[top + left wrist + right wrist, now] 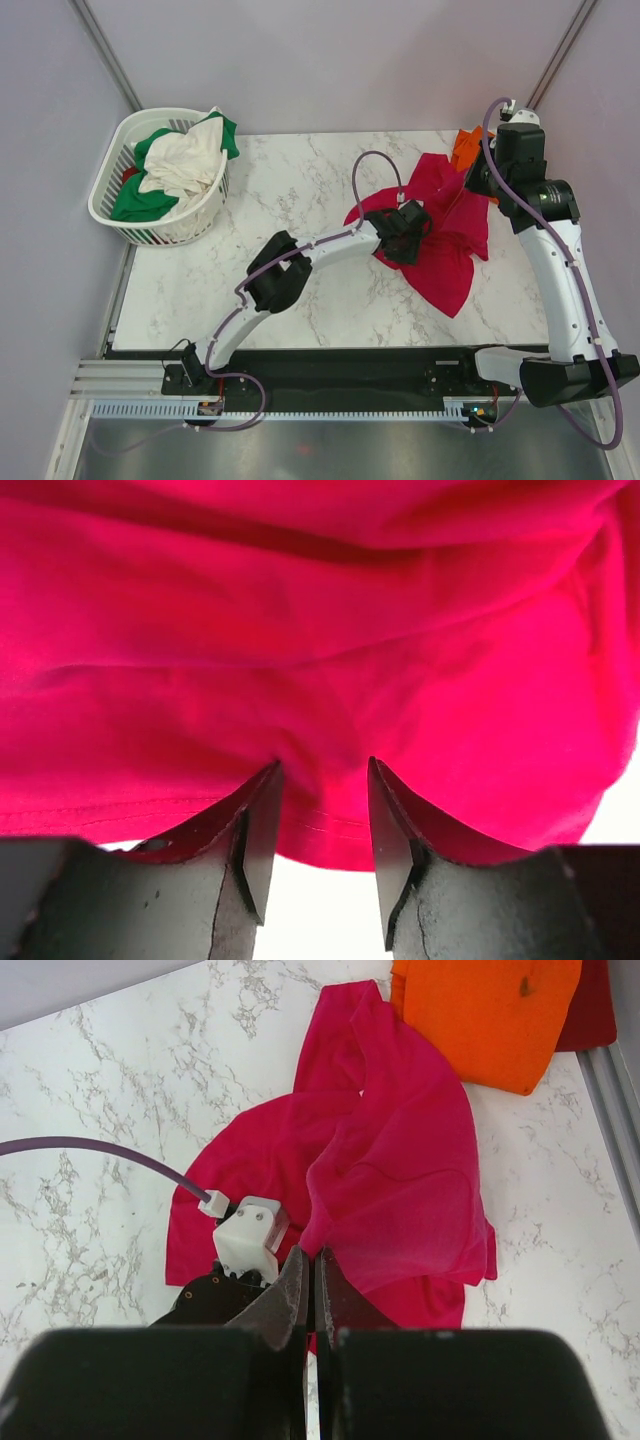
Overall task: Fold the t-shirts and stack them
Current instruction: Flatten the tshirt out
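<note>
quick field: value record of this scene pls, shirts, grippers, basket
crimson-pink shirt: crumpled, unfolded, right part of table
left gripper: open, at its hem
right gripper: shut on a raised fold of it
orange shirt: folded, far right corner, atop dark red shirt
basket: far left, holds green shirt and cream-white shirt

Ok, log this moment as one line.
left gripper: open, tips against crimson-pink t-shirt | right gripper: shut on it, fold raised | orange t-shirt: folded beside

No readable text, labels, brands or numbers — none in any view.
</note>
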Tool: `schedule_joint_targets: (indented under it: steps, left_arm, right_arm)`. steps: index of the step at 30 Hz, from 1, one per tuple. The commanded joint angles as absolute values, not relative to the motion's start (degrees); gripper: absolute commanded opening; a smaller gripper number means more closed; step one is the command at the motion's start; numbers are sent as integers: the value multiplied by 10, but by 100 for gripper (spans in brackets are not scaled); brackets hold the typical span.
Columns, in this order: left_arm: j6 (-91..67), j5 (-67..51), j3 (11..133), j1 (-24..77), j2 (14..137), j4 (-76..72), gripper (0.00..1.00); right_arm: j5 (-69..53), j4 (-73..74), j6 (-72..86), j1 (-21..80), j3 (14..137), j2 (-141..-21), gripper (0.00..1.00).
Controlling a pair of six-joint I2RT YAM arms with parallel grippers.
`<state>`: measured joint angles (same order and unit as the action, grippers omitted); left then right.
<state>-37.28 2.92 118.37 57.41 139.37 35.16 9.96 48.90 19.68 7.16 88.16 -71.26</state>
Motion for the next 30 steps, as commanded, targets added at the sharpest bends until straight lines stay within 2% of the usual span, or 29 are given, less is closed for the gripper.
schedule_joint_targets:
  steps: [1,5,10,14,21,23,27,29,30]
  left_arm:
    - [-367,75,1153,557,1415,432,48]
    - [-355,115,1047,498,1348,434,49]
    - [-321,150,919,375,1233,432,50]
    - [-280,161,899,309,1196,432,51]
    - [-254,153,901,317,1128,434,55]
    - [-258,166,882,319,1078,439,58]
    - [-267,197,836,319,975,450,75]
    - [-267,197,799,319,938,450,75]
    - [-275,201,783,319,906,460,81]
  right_arm:
    - [91,464,194,70,880,-697,0]
    - [87,465,194,71,879,-694,0]
    - [77,459,198,70,870,-693,0]
    - [62,454,201,71,864,-696,0]
    - [55,450,203,70,854,-697,0]
    - [52,449,203,70,849,-694,0]
    - [38,445,205,70,831,-686,0]
    - [26,440,206,70,817,-680,0]
    - [23,439,208,70,809,-681,0]
